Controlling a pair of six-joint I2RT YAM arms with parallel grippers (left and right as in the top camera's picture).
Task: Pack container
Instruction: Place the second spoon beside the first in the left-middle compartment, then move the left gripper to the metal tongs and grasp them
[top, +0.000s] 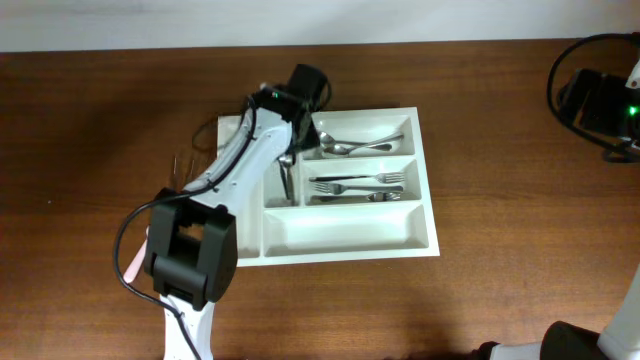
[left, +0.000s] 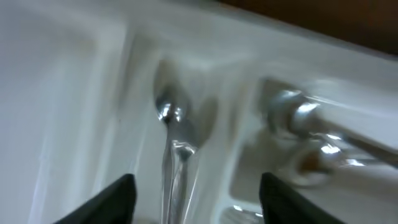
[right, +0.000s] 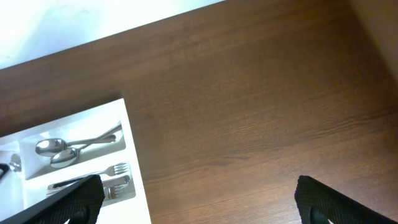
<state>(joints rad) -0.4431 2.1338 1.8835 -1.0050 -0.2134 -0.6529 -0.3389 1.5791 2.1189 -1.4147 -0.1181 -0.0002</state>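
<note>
At the far left of the table (top: 500, 300), a few thin pieces of loose cutlery (top: 182, 168) lie on the wood beside the left arm. They are too small to tell what kind they are. They are outside the container (top: 350, 250), so by my judgement they are what is left to pack.

The container sits near the middle of the table, long side across. The left gripper (left: 197, 183) hangs low over the far end of its two narrow compartments. Its fingers are spread wide and hold nothing. Two spoons lie in the slot below them, between the fingers and touching neither. One looks like a piece just put down, though the wrist picture is blurred. The arm hides most of the other narrow slot.

Further right, the top wide compartment holds spoons (top: 355, 146) and the middle one holds forks (top: 360, 182). The bottom compartment (top: 340, 228) is bare. The packing looks well along but not finished.

At the far right, the right gripper (right: 199, 186) is well apart from the container, over bare wood. Its fingers are wide open and hold nothing.
</note>
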